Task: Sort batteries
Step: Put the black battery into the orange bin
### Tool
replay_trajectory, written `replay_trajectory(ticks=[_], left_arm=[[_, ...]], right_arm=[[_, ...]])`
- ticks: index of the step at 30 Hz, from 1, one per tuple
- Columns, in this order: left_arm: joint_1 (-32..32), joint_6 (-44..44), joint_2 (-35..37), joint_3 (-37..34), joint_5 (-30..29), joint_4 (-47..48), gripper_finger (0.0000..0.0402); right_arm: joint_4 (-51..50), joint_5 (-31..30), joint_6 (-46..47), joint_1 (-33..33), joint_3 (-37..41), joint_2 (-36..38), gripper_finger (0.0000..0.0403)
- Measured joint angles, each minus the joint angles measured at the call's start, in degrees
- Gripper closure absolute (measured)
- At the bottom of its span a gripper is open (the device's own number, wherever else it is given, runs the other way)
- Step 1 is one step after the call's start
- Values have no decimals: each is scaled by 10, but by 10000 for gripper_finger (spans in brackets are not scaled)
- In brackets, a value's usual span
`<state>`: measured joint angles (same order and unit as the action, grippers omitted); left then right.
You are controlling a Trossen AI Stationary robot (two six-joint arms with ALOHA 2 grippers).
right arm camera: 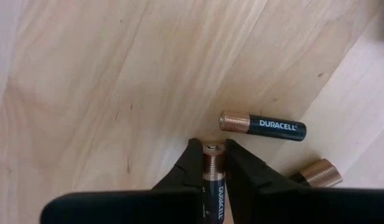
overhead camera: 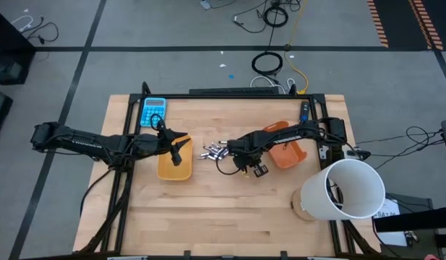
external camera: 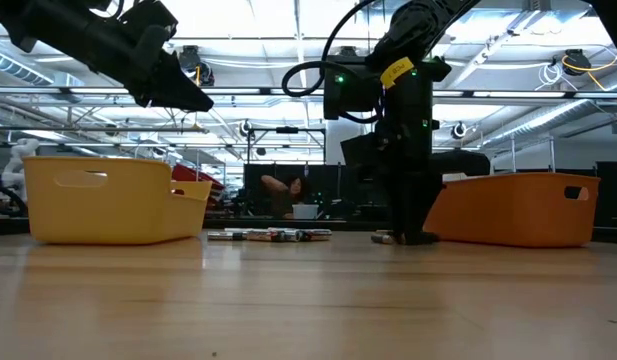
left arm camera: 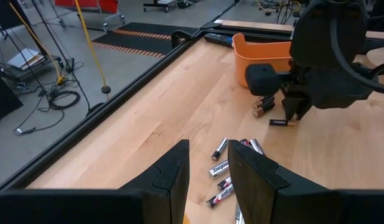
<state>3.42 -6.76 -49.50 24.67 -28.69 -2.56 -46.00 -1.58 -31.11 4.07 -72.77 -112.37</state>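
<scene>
Several batteries (overhead camera: 214, 152) lie in a loose pile on the wooden table between the yellow tray (overhead camera: 173, 166) and the orange tray (overhead camera: 289, 152); the left wrist view shows silvery ones (left arm camera: 220, 168) and dark ones (left arm camera: 264, 106). My right gripper (right arm camera: 213, 149) is down at the table beside the orange tray (external camera: 513, 208), shut on a dark, copper-ended battery. Two more dark batteries (right arm camera: 263, 125) lie flat next to it. My left gripper (left arm camera: 210, 174) hangs open above the yellow tray (external camera: 113, 200), holding nothing. My right gripper pinches a dark battery between its two fingers near the copper end (right arm camera: 213, 163). The fingers come from above, pointing down, and stand across the battery. The battery lies about level in the hold; I cannot tell whether it touches the table.
A blue calculator (overhead camera: 152, 112) lies at the far left of the table. A large white cylinder (overhead camera: 343, 189) stands at the near right corner. Bare wood stretches across the near half of the table (overhead camera: 223, 217). Cables lie on the floor beyond.
</scene>
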Motion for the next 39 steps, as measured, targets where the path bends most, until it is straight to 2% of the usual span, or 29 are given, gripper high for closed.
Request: replay_trajectory(ticks=[4, 10, 15, 20, 27, 32, 36, 39], left_arm=[[0, 0, 0, 0, 0, 0, 281], [0, 0, 0, 0, 0, 0, 281], [0, -4, 0, 0, 0, 0, 281], [0, -4, 0, 0, 0, 1, 281], [0, -3, 0, 0, 0, 1, 281], [0, -3, 0, 0, 1, 1, 281], [0, -9, 0, 0, 12, 1, 281], [0, -19, 0, 0, 26, 7, 281]], right_arm=[[3, -12, 2, 0, 1, 9, 385], [-74, -91, 0, 0, -47, 25, 385], [-127, -98, 4, 6, -86, 65, 385], [-194, -150, 38, 20, -105, 120, 385], [-283, -147, 134, 52, -105, 183, 382], [-346, -130, 207, 77, -105, 194, 363], [-342, -85, 242, 95, -78, 194, 351], [-338, -84, 246, 98, -49, 194, 330]])
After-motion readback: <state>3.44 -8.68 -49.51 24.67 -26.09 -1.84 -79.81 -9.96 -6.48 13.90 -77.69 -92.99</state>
